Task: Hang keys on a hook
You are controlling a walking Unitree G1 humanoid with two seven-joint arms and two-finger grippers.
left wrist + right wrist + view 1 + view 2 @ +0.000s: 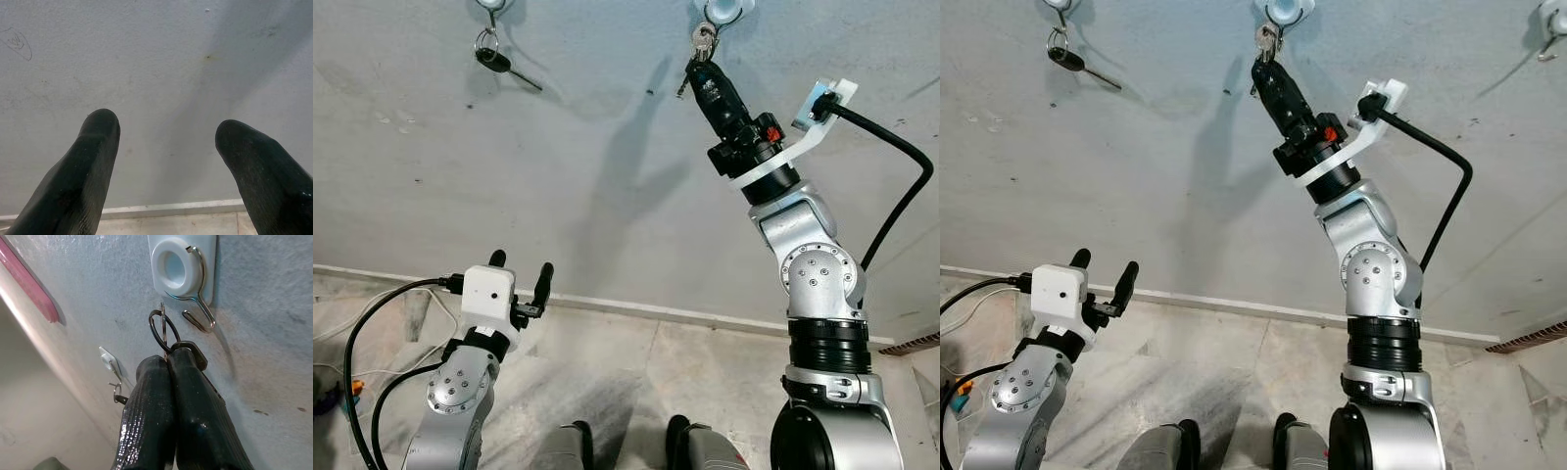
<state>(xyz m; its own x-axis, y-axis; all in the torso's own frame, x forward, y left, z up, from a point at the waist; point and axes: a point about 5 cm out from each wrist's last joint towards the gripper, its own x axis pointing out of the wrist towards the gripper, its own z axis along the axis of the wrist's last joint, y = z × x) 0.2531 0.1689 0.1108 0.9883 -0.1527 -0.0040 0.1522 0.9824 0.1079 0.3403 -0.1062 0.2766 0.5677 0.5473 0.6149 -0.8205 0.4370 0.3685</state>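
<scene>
Your right tool (pixel 168 363) was raised high against the grey wall (pixel 607 147), its two black fingers (pixel 146 396) pressed together and clamped on the keys (pixel 164 333). The key ring stood out past the fingertips, just below and beside the wire hook (pixel 198 308), which curved out from a white wall mount (pixel 176 267); the ring was not over the hook's tip, and you could see a gap between them in the right wrist view. From the head cameras the keys (pixel 702 41) sat right under that mount at the top of the frame, with the silver right arm (pixel 808 255) angled up toward it. Further along the wall to the robot's left, another key with a black head (pixel 497 59) hung from a second hook (pixel 490 8). Your left tool (pixel 521 276) was held low in front of the wall near the skirting (pixel 656 311), its fingers (pixel 93 161) spread apart and holding nothing.
</scene>
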